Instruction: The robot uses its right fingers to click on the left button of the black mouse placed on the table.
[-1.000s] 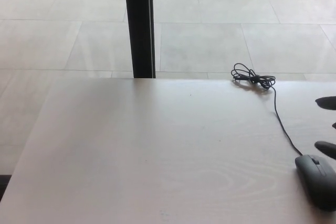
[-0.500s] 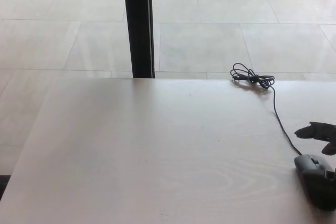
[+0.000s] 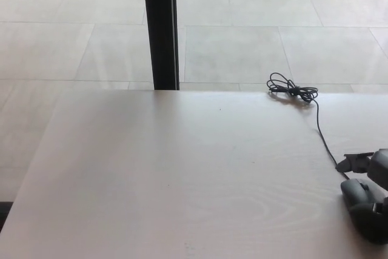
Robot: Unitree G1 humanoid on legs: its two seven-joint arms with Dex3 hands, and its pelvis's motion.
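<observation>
The right hand (image 3: pixel 373 171) comes in at the table's (image 3: pixel 182 174) right edge and lies over the mouse (image 3: pixel 359 201), covering its far right side. One finger (image 3: pixel 354 162) juts out just beyond the mouse's front. The hand is open. The cable (image 3: pixel 324 141) runs away from the hand to a coil (image 3: pixel 291 88).
</observation>
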